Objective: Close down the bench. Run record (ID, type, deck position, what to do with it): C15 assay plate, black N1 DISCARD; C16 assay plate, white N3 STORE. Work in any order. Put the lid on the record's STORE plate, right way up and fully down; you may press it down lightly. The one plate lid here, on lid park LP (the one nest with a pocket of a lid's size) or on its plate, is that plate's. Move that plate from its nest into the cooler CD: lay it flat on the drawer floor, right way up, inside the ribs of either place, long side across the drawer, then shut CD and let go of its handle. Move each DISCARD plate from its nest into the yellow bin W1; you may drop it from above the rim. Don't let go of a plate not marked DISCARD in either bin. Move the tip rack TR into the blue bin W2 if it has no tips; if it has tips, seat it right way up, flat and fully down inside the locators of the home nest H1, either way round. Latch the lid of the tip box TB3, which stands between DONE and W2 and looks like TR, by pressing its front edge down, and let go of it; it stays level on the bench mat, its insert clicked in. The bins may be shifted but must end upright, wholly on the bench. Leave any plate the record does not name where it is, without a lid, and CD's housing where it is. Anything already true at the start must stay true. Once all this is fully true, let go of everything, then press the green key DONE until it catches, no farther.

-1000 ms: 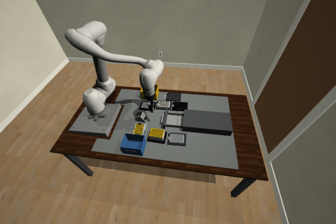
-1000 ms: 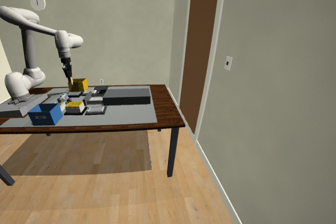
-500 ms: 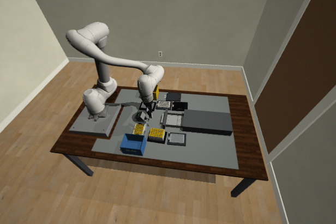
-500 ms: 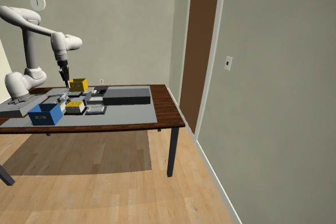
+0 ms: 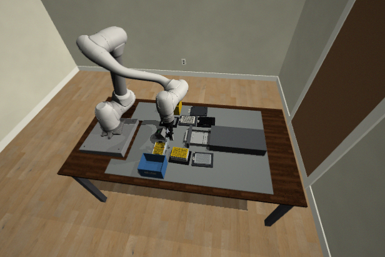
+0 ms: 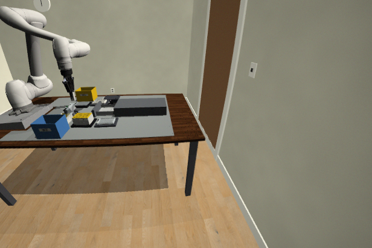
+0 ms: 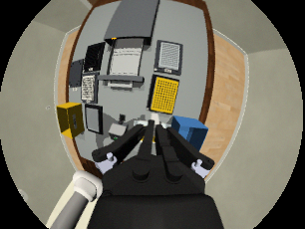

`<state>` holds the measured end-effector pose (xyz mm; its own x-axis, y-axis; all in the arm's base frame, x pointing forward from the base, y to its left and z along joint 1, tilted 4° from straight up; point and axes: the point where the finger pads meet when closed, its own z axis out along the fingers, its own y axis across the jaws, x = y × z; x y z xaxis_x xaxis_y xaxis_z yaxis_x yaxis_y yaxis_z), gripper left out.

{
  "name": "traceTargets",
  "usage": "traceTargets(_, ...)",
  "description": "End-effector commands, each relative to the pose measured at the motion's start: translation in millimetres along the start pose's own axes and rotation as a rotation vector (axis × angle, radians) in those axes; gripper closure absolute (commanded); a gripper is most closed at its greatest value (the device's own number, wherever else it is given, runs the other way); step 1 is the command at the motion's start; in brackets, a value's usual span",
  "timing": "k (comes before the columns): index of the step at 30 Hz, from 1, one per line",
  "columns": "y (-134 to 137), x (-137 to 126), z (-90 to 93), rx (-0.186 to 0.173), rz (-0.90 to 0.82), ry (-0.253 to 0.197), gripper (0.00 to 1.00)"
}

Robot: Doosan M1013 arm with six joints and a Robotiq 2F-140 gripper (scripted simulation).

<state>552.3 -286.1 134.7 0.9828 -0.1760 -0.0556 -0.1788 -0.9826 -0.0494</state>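
Note:
My gripper (image 5: pixel 169 136) is shut and empty. It points down, a little above the mat, next to the raised lid of the tip box TB3 (image 5: pixel 159 147), which shows yellow tips. The fingers also show in the wrist view (image 7: pixel 153 125) and in the exterior view (image 6: pixel 72 95). The tip rack TR (image 5: pixel 179 154), with yellow tips, sits on a dark nest to the right of TB3. A white plate (image 5: pixel 187 120) and a black plate (image 5: pixel 206 121) lie in nests behind. The cooler's drawer (image 5: pixel 198 137) stands open and shows a pale flat inside; I cannot tell what lies in it.
The yellow bin (image 5: pixel 178 107) stands behind the wrist. The blue bin (image 5: pixel 152 165) stands at the front. Another pale plate (image 5: pixel 202 159) lies right of TR. The grey cooler housing (image 5: pixel 237 139) lies to the right. A dark nest (image 5: pixel 199 110) sits at the back.

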Motion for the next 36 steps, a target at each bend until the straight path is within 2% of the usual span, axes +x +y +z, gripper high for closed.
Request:
traceTargets(1, 0.0, 0.0, -0.1, 0.000, 0.000, 0.000, 1.00)
traceTargets(9, 0.0, 0.0, -0.1, 0.000, 0.000, 0.000, 1.00)
traceTargets(36, 0.0, 0.0, 38.2, 0.000, 0.000, 0.000, 1.00)
